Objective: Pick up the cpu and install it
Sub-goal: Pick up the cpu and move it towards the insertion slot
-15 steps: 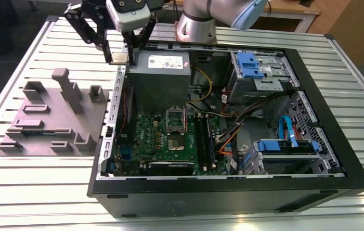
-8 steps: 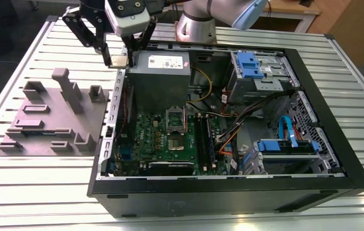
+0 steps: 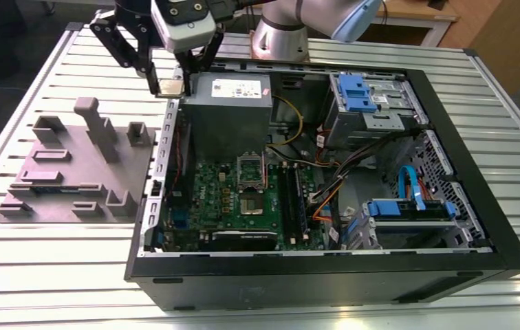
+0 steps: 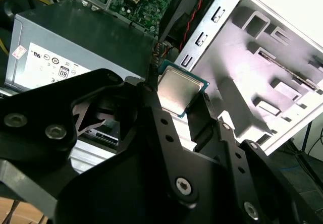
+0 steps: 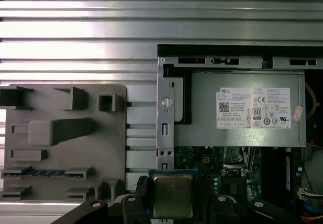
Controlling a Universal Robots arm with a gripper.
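Currently the end effector (image 3: 170, 84) hangs high at the corner of the open computer case (image 3: 480, 206), just beside the power supply (image 3: 228, 103) on the exterior view's left. It is pinching the cpu (image 3: 170, 88).

- Grip: in the second wrist view the two fingers (image 4: 206, 114) close on opposite edges of the cpu (image 4: 179, 90). The silver lid faces up toward the wrist cameras. The chip sits clear of everything below and touches nothing but the fingers.
- Surroundings: the grey parts fixture (image 3: 76, 172) lies on the bench (image 3: 40, 275), well apart from the chip on the exterior view's left. The motherboard (image 3: 232, 199) lies flat in the case floor, and its socket (image 3: 252, 205) looks open and bare.
- Stage, as judged: the pick is done and the chip is in carry. Seating is not yet done.

Notes on doing the carry well:
- Keep the chip level and lid-up, since any tilt would likely foul the socket.
- Hold height over the case wall and the power supply, and watch the loose cables (image 3: 333, 189) near the socket.
- Keep the squeeze modest, because an edge grip on a thin part can slip or twist.
- Square the chip's edges to the socket. The first wrist view shows the cpu (image 5: 172, 196) roughly parallel to the case wall, which helps.
- The corner mark cannot be made out, so orientation is unconfirmed.
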